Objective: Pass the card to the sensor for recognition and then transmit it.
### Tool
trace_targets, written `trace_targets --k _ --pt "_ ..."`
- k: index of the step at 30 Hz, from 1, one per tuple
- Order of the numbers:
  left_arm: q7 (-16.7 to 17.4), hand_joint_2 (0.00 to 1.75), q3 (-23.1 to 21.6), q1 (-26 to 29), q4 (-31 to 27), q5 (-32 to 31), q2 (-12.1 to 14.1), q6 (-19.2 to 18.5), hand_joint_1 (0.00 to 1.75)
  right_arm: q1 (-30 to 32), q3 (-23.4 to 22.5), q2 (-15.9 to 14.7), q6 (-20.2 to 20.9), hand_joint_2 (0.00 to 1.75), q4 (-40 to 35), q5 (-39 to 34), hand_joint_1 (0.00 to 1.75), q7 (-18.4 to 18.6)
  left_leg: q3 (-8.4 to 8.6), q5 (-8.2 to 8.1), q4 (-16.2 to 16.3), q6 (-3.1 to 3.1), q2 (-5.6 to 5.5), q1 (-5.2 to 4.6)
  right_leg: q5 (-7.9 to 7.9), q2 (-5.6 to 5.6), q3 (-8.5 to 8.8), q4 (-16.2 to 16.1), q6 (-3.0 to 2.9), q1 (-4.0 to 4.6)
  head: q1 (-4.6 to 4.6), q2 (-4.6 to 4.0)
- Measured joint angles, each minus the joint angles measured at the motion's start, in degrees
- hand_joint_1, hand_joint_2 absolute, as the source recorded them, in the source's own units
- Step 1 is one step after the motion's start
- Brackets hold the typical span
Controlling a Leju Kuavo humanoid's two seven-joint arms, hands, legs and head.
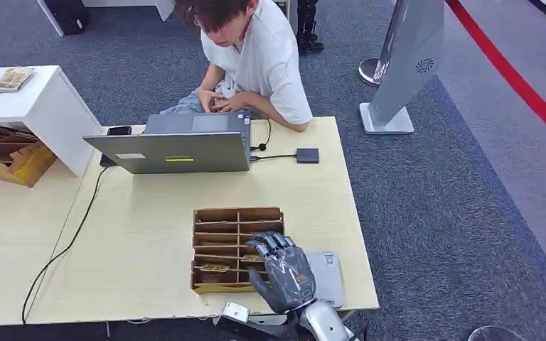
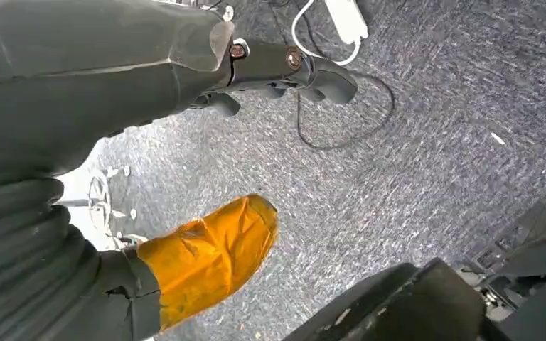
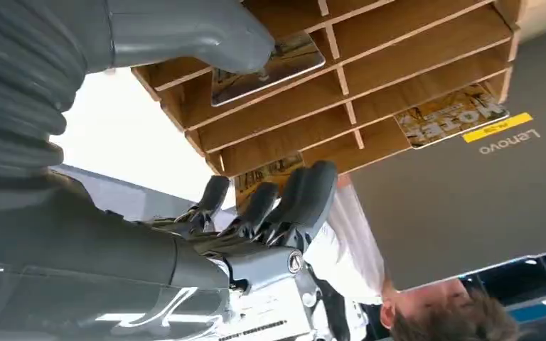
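My right hand (image 1: 283, 273) hovers over the right side of the wooden organizer (image 1: 220, 249) on the counter (image 1: 149, 213), fingers apart, holding nothing. A card (image 3: 266, 67) lies in a compartment just beneath my thumb. Left hand (image 2: 284, 67) hangs above the carpet, fingers spread.

We cannot see the near right slots of the wooden tray (image 1: 220, 234) under the right robot hand (image 1: 284, 273), which also hides part of the grey sensor pad (image 1: 329, 277).
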Motion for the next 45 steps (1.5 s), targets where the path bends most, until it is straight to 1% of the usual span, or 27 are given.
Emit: trace_targets --k 2,3,6,16,20,23,27,28,30,31,32,35,39,42,45 --pt "0.00 1.75 -0.07 -0.06 0.00 0.00 0.00 0.00 0.00 -0.04 -0.13 0.15 0.02 1.75 0.29 0.02 0.65 0.00 0.00 0.00 0.00 0.00 0.00 0.00 0.00 0.00 0.00 0.00 0.00 0.00 -0.02 0.00" --pt "0.00 1.75 -0.13 -0.07 0.00 0.00 0.00 0.00 0.00 -0.07 -0.20 0.20 0.04 1.75 0.46 0.02 0.63 0.00 0.00 0.00 0.00 0.00 0.00 0.00 0.00 0.00 0.00 0.00 0.00 0.00 -0.02 0.00" --pt "0.00 1.75 -0.37 -0.06 0.00 0.00 0.00 -0.02 0.00 -0.09 -0.44 0.35 0.07 1.75 0.99 0.02 0.70 0.11 0.00 0.00 0.00 0.00 0.00 0.00 0.00 0.00 0.00 0.00 0.00 0.00 -0.02 0.00" --pt "0.00 1.75 -0.72 -0.07 -0.02 0.00 0.00 -0.07 0.00 -0.16 -1.14 0.74 1.09 1.75 1.64 0.02 0.68 0.17 -0.01 0.00 0.00 0.00 0.00 0.00 0.00 0.00 0.00 0.00 0.00 0.00 -0.02 0.00" --pt "0.00 1.75 -0.79 -0.07 0.00 0.02 0.00 -0.09 0.00 -0.16 -1.18 0.76 1.29 1.75 1.64 0.00 0.72 0.20 -0.01 0.00 0.00 0.00 0.00 0.00 0.00 0.00 0.00 0.00 0.00 0.00 0.00 0.00" --pt "0.00 1.75 -0.81 -0.07 0.00 0.02 0.00 -0.09 0.00 -0.17 -1.25 0.76 1.81 1.75 1.64 0.02 0.70 0.70 -0.01 0.00 0.00 0.00 0.00 0.00 0.00 0.00 0.00 0.00 0.00 0.00 -0.02 0.00" --pt "0.00 1.75 -0.83 -0.07 0.00 0.02 0.00 -0.09 0.00 -0.17 -1.36 0.76 2.21 1.75 1.64 0.00 0.75 0.81 -0.01 0.00 0.00 0.00 0.00 0.00 0.00 0.00 0.00 0.00 0.00 0.00 0.00 0.00" --pt "0.00 1.75 -0.83 -0.07 -0.02 0.04 0.00 -0.09 0.00 -0.18 -1.38 0.76 2.25 1.75 1.66 0.00 0.79 0.90 -0.01 0.00 0.00 0.00 0.00 0.00 0.00 0.00 0.00 0.00 0.00 0.00 0.00 0.00" --pt "0.00 1.75 -0.83 -0.07 0.00 0.04 0.00 -0.11 0.00 -0.17 -1.44 0.76 2.34 1.75 1.69 0.00 0.79 1.03 -0.01 0.00 0.00 0.00 0.00 0.00 0.00 0.00 0.00 0.00 0.00 0.00 -0.02 -0.02" --pt "0.00 1.75 -0.83 -0.07 0.00 0.09 0.00 -0.11 0.00 -0.17 -1.51 0.76 2.38 1.75 1.69 0.00 0.82 1.05 -0.01 0.00 0.00 0.00 0.00 0.00 0.00 0.00 0.00 0.00 0.00 0.00 -0.02 0.00" --pt "0.00 1.75 -0.83 -0.07 -0.02 0.09 0.00 -0.11 0.00 -0.18 -1.55 0.76 2.40 1.75 1.71 0.00 0.80 1.07 -0.01 0.00 0.00 0.00 0.00 0.00 0.00 0.00 0.00 0.00 0.00 0.00 -0.02 0.00" --pt "0.00 1.75 -0.85 -0.07 0.00 0.09 0.00 -0.11 0.00 -0.18 -1.64 0.76 2.78 1.75 1.71 0.00 0.84 1.14 -0.01 0.00 0.00 0.00 0.00 0.00 0.00 0.00 0.00 0.00 0.00 0.00 0.00 0.00" --pt "0.00 1.75 -0.85 -0.07 0.00 0.09 0.00 -0.15 0.00 -0.18 -1.73 0.76 3.10 1.75 1.71 0.00 0.84 1.25 -0.01 0.00 0.00 0.00 0.00 0.00 0.00 0.00 0.00 0.00 0.00 0.00 -0.02 0.00" --pt "0.00 1.75 -0.85 -0.07 0.00 0.11 0.00 -0.15 0.00 -0.18 -1.94 0.78 3.15 1.75 1.84 0.02 0.91 1.40 -0.01 0.00 0.00 0.00 0.00 0.00 0.00 0.00 0.00 0.00 0.00 0.00 0.00 0.00" --pt "0.00 1.75 -0.85 -0.07 0.00 0.11 0.00 -0.15 0.00 -0.18 -2.08 0.79 3.15 1.75 1.97 0.02 0.91 1.42 -0.01 0.00 0.00 0.00 0.00 0.00 0.00 0.00 0.00 0.00 0.00 0.00 0.00 0.00"
